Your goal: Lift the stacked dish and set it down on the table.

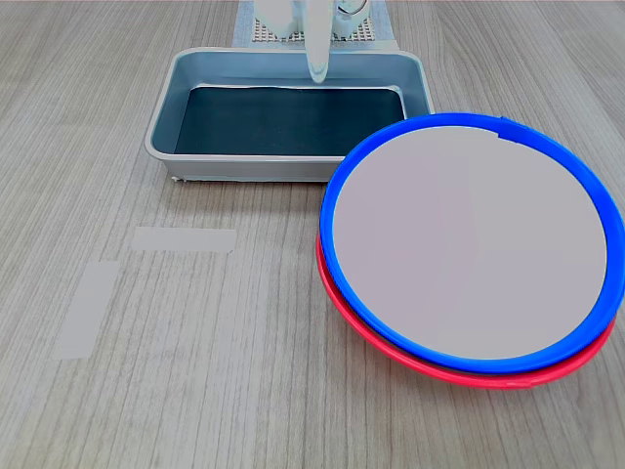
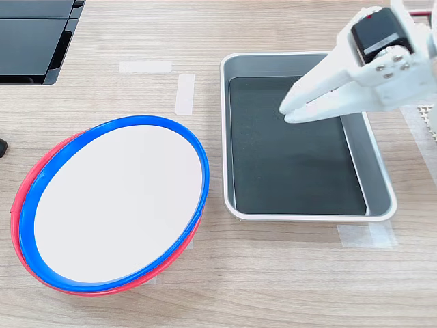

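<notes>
Second exterior view shows the gripper (image 2: 285, 114) hanging over the grey metal tray (image 2: 377, 169), its white fingers nearly pressed together with only a thin slit between the tips and nothing held. The blue-rimmed dish (image 2: 116, 205) lies well apart from it, toward the second exterior view's left, nested on top of a red-rimmed plate (image 2: 20, 198) whose edge peeks out along one side. Both plates rest on the table (image 2: 273, 273), just beside the tray but not touching it, as far as can be told.

By these pictures the task looks to be at its very start: the approach. The dish is untouched and the arm has yet to cross to it. The next move probably calls for the fingers to spread, travel over the tray wall toward the stack, and come down on the blue rim alone. The rim is thin and sits close on the red one, so catching only the upper plate may be the delicate part; a grip that bites both rims, or drags the lower plate along, could spoil the lift.

In the first exterior view the small notch (image 1: 505, 130) in the blue rim sits on the far side. Bare wood with pale tape strips (image 1: 185, 238) lies to the first exterior view's left, a likely open spot for setting down. A dark flat object (image 2: 31, 37) occupies one corner in the second exterior view, out of the way.
</notes>
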Available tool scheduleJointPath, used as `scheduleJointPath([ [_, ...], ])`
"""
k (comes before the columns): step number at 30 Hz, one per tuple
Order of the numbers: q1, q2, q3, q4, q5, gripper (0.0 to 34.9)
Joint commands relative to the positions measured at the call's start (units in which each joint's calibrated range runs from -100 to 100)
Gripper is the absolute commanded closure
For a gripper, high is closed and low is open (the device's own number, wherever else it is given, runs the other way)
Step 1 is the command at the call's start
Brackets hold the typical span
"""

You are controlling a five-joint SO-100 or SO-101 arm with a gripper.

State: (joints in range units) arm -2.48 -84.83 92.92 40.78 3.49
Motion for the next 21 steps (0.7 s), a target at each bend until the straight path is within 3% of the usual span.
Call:
scheduleJointPath([
  [1,-2.8,17.1,-14.9,-1.3,2.9,24.0],
  [2,-3.7,20.9,-19.6,-0.1,3.1,24.3],
  [8,-7.1,44.3,-45.6,8.5,2.3,18.3],
  [21,-11.3,70.2,-67.2,9.0,1.6,17.1],
])
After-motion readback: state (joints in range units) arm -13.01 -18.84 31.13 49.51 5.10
